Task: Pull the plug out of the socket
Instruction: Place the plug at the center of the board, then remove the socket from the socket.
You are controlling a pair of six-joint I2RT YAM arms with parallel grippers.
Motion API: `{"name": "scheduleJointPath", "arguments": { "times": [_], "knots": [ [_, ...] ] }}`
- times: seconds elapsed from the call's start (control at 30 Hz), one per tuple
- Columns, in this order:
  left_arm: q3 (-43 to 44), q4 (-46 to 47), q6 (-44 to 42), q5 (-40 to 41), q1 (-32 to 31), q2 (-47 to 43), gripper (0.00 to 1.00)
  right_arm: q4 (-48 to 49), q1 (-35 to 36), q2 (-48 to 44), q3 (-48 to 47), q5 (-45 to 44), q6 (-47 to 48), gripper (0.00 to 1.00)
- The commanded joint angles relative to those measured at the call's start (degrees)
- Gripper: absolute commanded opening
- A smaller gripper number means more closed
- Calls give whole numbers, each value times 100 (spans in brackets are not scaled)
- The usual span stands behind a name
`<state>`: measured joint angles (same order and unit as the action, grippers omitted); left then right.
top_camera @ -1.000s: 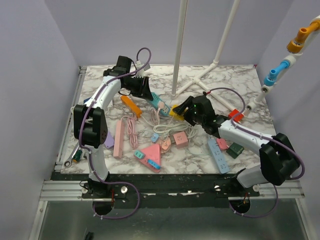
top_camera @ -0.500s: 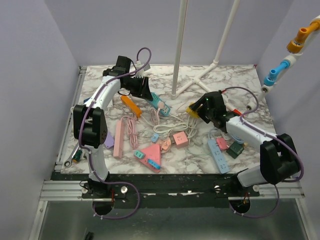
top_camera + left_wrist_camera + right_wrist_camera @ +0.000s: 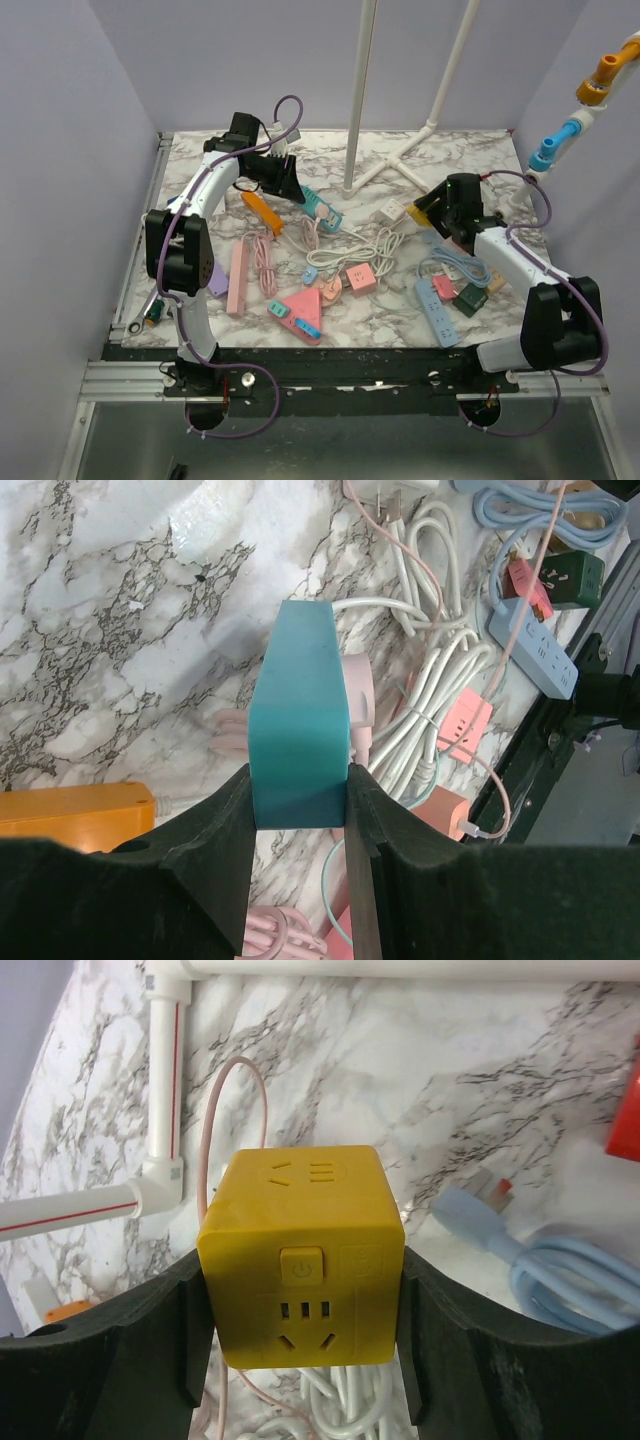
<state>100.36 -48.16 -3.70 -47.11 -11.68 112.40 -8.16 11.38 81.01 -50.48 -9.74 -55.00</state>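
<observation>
Currently the left gripper is clamping the teal socket from both sides, fingers pressing flat on its two broad faces. A pink plug is sitting against the socket's 3 o'clock face in the left wrist view, touching it; the prongs are not showing, so I cannot tell how deep it is seated. In the top view this pair is lying at about 11 o'clock from the centre of the marble table.

The right gripper is grasping a yellow cube socket, jaws spread wide around its sides, power button and outlet face pointing at the wrist camera. A thin pink cable is looping out from behind the cube toward 11 o'clock. From above, the cube is hanging at about 2 o'clock from table centre.

An orange power strip is lying at 9 o'clock of the left fingers, and a white cable bundle is coiling at 3 o'clock of the plug.
</observation>
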Motion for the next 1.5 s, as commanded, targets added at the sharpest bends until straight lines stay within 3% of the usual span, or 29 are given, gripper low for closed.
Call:
{"name": "scheduleJointPath", "arguments": {
  "times": [0.0,0.17,0.37,0.53,0.67,1.07,1.2,1.47],
  "knots": [
    [96,-167,-113,-364,33,-260,0,-212,-267,-198,-16,-249,11,53],
    [117,-185,-104,-402,26,-262,0,-335,-277,66,-29,-221,7,58],
    [124,-208,-96,-412,26,-254,0,-166,-205,236,-175,350,308,76],
    [175,-211,-51,-439,26,-210,0,-343,101,246,-397,310,600,93],
    [173,-162,55,-406,26,-216,0,-524,349,3,-510,54,690,99],
    [151,180,500,-420,26,-218,0,-1398,2069,-1025,-930,-1237,864,100],
    [-3,335,585,-438,26,-312,0,-726,2581,-898,-881,-670,904,100],
    [-151,395,636,-437,0,-429,0,753,3337,553,-946,-239,1113,97]
  ]
}}
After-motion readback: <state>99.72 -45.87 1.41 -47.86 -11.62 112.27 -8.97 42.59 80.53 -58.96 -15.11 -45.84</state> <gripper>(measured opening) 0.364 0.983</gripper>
